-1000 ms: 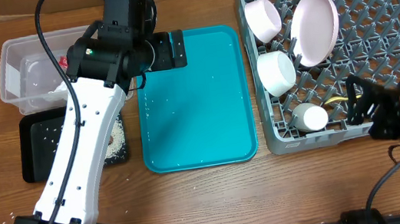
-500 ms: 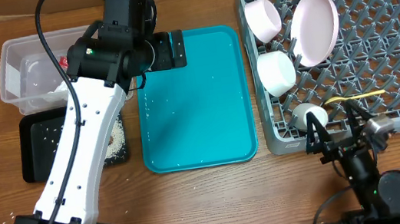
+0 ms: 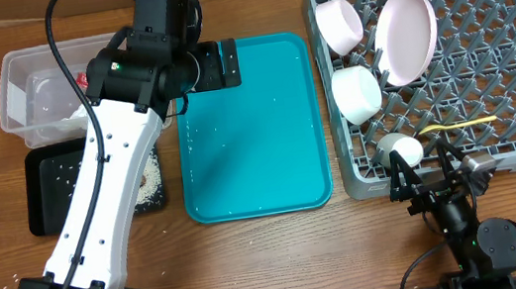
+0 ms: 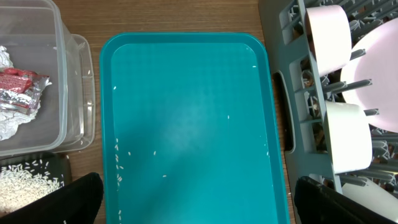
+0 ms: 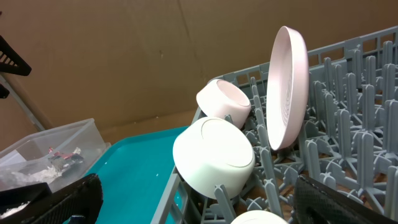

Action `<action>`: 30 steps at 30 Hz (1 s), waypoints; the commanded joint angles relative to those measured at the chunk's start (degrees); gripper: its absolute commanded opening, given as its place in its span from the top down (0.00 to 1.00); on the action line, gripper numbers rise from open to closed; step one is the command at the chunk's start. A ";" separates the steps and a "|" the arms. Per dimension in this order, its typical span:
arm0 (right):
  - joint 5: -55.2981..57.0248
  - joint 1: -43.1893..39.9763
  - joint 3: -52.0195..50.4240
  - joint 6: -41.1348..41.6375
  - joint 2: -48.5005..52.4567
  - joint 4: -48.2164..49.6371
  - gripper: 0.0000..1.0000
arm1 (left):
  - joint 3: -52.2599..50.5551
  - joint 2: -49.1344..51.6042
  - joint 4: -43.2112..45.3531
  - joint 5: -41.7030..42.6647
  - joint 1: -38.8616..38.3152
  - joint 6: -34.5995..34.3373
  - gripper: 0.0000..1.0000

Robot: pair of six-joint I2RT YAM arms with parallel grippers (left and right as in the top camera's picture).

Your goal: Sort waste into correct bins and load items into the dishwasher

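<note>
Inside the grey rack [image 3: 515, 51], the yellow spoon [image 3: 455, 125] lies flat (lengthwise left-right).

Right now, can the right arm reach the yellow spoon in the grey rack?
Probably yes. The right gripper hangs open just outside the near wall of the dish rack. The yellow spoon lies on the pegs close behind that wall, and nothing covers it.

The left arm has a long white plastic link [image 3: 110, 199] dotted with small dark screw holes, bulky black joint housings [image 3: 152, 39] and a thin black cable [image 3: 52, 37] looping alongside. The right arm [image 3: 469, 227] is black throughout, with a small silver-grey block [image 3: 480, 164] beside the right tool [image 3: 424, 175].
</note>
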 commanded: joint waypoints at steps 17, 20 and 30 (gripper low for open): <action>0.55 -0.26 -0.61 0.42 -0.57 0.39 0.00 | -0.11 -3.93 -0.42 -0.37 -0.20 1.07 0.00; 0.55 -0.26 -0.61 0.42 -0.57 0.39 0.00 | -3.48 -10.49 -2.25 -1.01 1.09 1.60 0.00; 0.55 -0.26 -0.61 0.42 -0.57 0.39 0.00 | -49.88 -43.06 36.09 16.44 17.88 18.40 0.00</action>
